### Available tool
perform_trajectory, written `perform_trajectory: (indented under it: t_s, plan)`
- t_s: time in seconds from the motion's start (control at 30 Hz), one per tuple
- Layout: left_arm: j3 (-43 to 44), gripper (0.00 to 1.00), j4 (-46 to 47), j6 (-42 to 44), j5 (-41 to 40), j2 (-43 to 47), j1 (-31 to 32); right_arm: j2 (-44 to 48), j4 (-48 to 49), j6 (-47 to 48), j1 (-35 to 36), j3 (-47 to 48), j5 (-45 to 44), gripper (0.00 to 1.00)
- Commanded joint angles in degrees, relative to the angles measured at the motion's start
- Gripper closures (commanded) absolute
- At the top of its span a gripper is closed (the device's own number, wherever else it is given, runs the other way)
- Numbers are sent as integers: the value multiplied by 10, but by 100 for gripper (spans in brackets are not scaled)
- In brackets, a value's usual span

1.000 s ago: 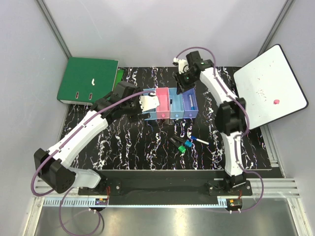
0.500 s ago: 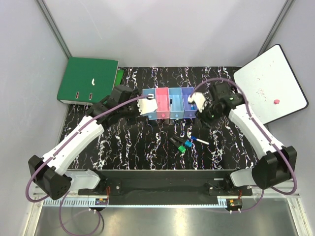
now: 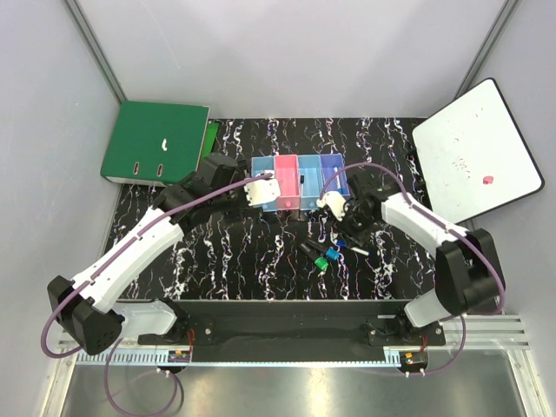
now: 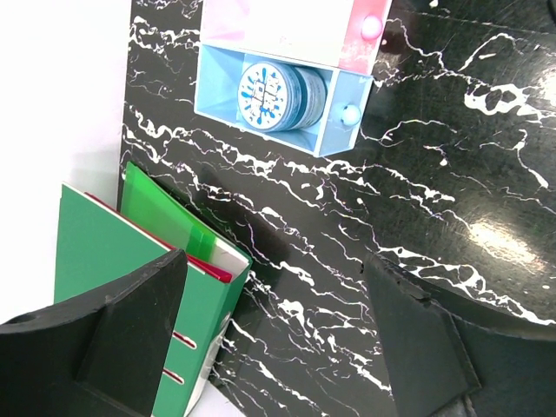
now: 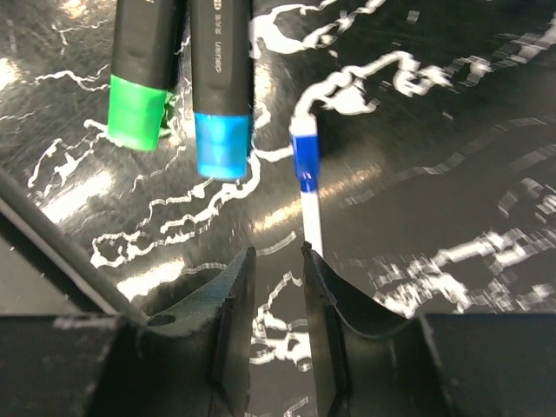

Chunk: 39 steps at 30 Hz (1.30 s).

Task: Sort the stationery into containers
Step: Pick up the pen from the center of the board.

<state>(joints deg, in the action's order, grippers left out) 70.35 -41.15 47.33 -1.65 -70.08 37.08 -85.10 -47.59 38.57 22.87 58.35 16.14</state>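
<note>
The black marbled tabletop (image 3: 234,261) carries a green ring binder (image 3: 155,141) at its ten o'clock and a whiteboard (image 3: 478,149) at two, both well clear of the work. The four joined bins (image 3: 309,205) sit at twelve, and the tape roll (image 4: 269,87) lies in the end light blue one.

The left gripper (image 4: 274,278) hangs wide open and empty at the bins' nine o'clock. The right gripper (image 5: 276,254), its jaws a narrow gap apart with nothing between them, hovers at the bins' five o'clock over the green-capped marker (image 5: 139,109), the blue-capped marker (image 5: 222,143) and the thin white pen (image 5: 306,174).

The pen is probably light, stiff, slick and prone to roll, so mid-barrel and crosswise is the place to pinch it. The markers just beside it could get nudged.
</note>
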Motion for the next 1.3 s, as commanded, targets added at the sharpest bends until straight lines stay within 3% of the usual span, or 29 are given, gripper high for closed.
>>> perform_trajectory:
  t_s: [0.0, 0.8, 0.9, 1.07, 1.27]
  plan:
    - [9, 11, -2, 4, -22, 7, 4, -31, 69, -3, 13, -10, 5, 64]
    - [13, 11, -4, 15, -19, -23, 6, -135, 133, -24, 34, 11, 19, 62]
    - [13, 11, -4, 15, -19, -22, 6, -143, 137, -30, 37, 14, 18, 67]
    - [12, 11, -4, 15, -18, -19, 6, -137, 138, -39, 38, 18, 10, 99]
    - [13, 11, -4, 12, -17, -11, 6, -84, 111, -43, 38, 28, -13, 100]
